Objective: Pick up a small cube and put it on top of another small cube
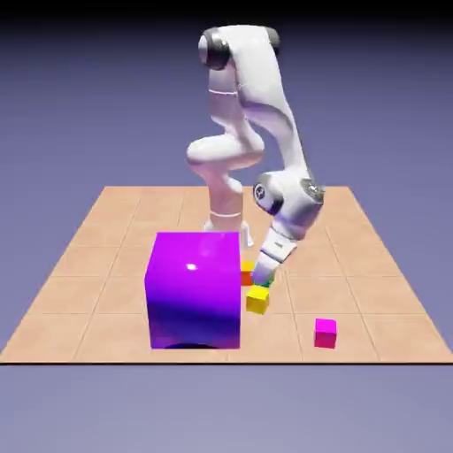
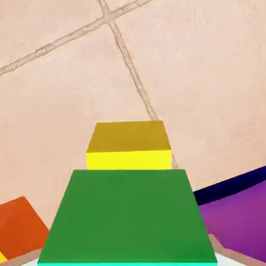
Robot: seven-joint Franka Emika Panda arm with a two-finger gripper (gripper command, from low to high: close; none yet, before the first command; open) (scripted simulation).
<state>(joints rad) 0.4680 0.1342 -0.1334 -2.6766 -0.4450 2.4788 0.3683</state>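
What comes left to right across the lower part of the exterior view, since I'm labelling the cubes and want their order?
Big purple cube, yellow cube, magenta cube.

Four small cubes show: one green [image 2: 127, 215], one yellow [image 1: 257, 301], one magenta [image 1: 326, 333] and one orange with a yellow top [image 1: 247, 278]. There is one big purple cube [image 1: 195, 290], making five cubes altogether, plus one robot arm [image 1: 268, 84] and one worktop [image 1: 376, 305].

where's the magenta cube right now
In the exterior view, the small magenta cube sits on the tabletop near its front edge, toward the exterior view's right, with the yellow cube its nearest neighbour.
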